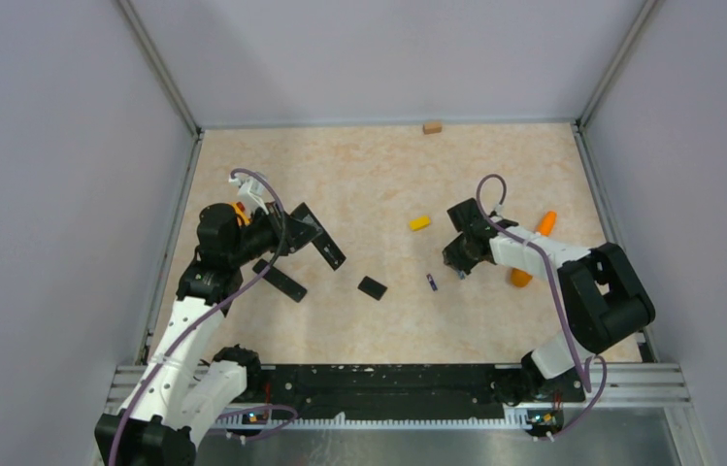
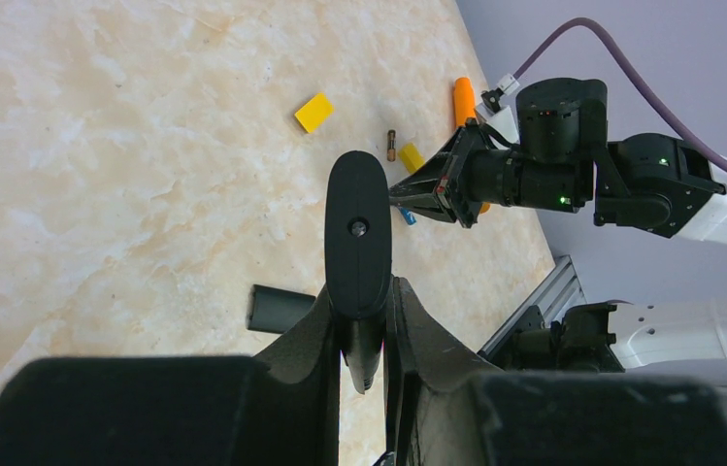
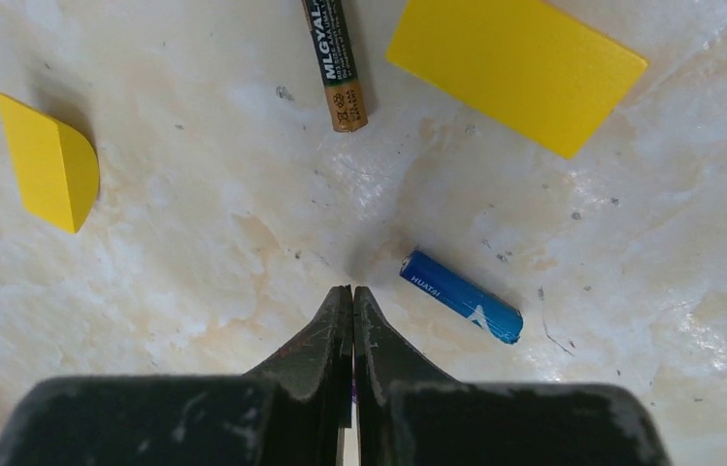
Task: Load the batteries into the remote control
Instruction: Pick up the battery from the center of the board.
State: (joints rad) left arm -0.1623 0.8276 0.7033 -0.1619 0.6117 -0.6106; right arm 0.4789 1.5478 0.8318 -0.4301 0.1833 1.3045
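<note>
Holding the remote control (image 2: 357,233) clamped in the left jaws, well above the worktop's (image 1: 388,175) left half. With the right jaws fully shut, empty, just beside the blue battery (image 3: 461,296) lying toward the right edge. Probably light, rigid, slick, roll-prone; best pinched across mid-barrel.

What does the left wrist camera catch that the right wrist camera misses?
Only left wrist: the left claw shut on the black remote, the right arm, a loose black piece. Only right wrist: printed lettering on the blue battery and the black-and-gold battery. Both: those batteries, the shut right claw, the rectangular yellow block and the half-round yellow block.
</note>
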